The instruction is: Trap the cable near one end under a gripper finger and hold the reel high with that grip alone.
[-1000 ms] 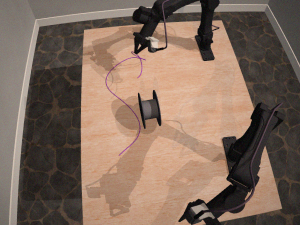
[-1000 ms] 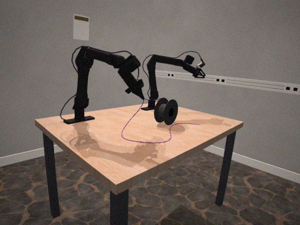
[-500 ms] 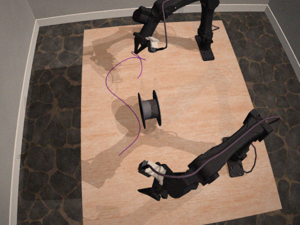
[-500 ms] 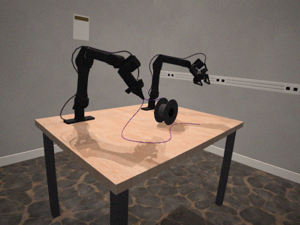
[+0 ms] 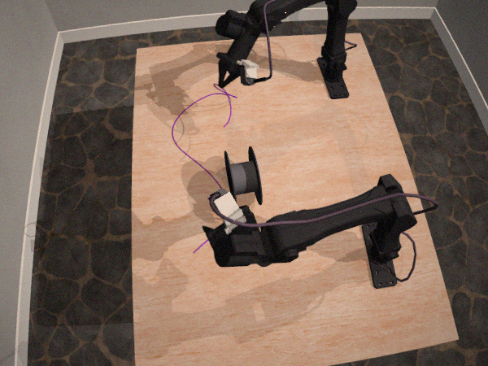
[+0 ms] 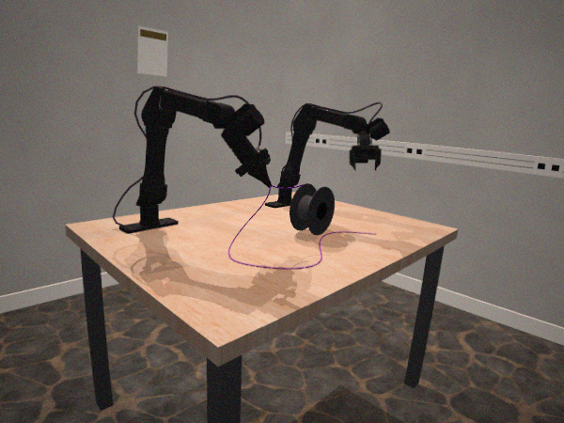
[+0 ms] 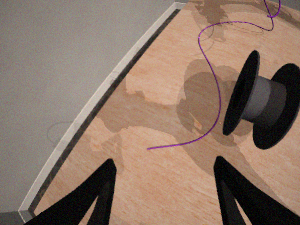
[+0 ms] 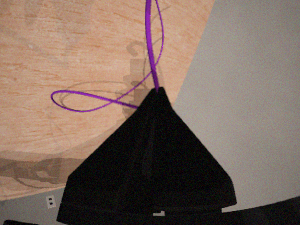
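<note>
A black reel stands on its flange rims on the wooden table. A thin purple cable curves past the reel without touching it. My right gripper is shut on the cable near one end and holds that end above the table, with a small loop and a short tail hanging free. The cable's other end lies on the table. My left gripper is open and empty, high above the table beside the reel.
The right arm's base stands at the far edge of the table and the left arm's base near the right edge. The table's left edge runs close to the cable's free end.
</note>
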`<state>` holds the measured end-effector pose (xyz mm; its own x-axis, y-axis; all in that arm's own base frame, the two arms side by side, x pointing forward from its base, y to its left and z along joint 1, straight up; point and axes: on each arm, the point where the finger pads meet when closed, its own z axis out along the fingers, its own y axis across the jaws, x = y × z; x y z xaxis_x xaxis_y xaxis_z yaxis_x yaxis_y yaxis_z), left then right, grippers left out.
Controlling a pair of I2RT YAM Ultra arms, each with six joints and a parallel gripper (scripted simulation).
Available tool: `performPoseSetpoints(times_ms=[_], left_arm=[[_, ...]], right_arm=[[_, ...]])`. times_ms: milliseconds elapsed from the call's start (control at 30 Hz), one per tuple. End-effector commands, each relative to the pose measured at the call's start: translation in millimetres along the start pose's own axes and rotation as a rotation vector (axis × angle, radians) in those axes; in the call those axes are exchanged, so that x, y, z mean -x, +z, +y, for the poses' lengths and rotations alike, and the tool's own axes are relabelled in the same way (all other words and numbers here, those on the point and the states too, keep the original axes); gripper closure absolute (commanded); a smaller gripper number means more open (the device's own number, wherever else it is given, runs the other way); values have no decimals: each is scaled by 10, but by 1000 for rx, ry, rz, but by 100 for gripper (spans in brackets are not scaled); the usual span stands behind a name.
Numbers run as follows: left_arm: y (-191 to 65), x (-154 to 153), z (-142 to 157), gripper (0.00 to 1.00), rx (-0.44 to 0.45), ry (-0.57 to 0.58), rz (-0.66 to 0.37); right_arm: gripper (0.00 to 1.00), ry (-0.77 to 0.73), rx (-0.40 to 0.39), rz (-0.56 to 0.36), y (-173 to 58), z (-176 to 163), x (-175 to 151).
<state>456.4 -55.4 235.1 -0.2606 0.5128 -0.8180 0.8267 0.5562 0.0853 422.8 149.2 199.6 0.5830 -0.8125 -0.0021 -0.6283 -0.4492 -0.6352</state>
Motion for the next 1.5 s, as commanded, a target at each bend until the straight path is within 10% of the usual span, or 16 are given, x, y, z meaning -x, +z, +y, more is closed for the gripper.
performPoseSetpoints(times_ms=[0,500,1467], left_arm=[[42,128,-192,25,-99,35,-20],[616,501,-1003,25,-407,166,-93],[786,407,-1199,25,-464,181,-105]], right_arm=[[100,5,-6,-2,-37,-48,-9],[100,5,-6,-2,-37,-48,-9],[100,4,-11,0,-51,-75,-26]])
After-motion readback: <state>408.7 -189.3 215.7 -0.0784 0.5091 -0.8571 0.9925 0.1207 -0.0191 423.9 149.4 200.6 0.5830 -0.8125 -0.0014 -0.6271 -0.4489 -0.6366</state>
